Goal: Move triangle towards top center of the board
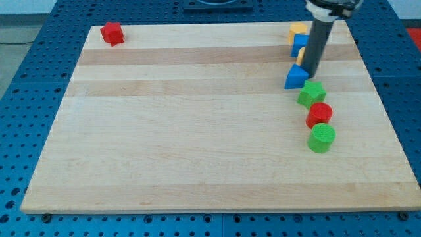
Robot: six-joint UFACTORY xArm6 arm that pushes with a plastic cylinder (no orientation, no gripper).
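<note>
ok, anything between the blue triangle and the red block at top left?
Nothing: in the camera view, bare wooden board runs from the blue triangle block to the red block. My tip touches the triangle's right side.

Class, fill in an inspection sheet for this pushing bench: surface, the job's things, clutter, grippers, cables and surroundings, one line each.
Surface: pale wooden board, flat, lying on a blue perforated table.
Job's things: blue triangle near the view's right, in the upper half; my tip touches or nearly touches its upper right side.
Clutter: red block at the view's top left; green block, red cylinder and green cylinder in a line below the triangle; yellow block and blue block above it, partly hidden by the rod.
Grippers: none; a dark rod only.
Cables: a thin dark one on the floor at the view's upper left.
Surroundings: pale grey floor seen beyond the table.
</note>
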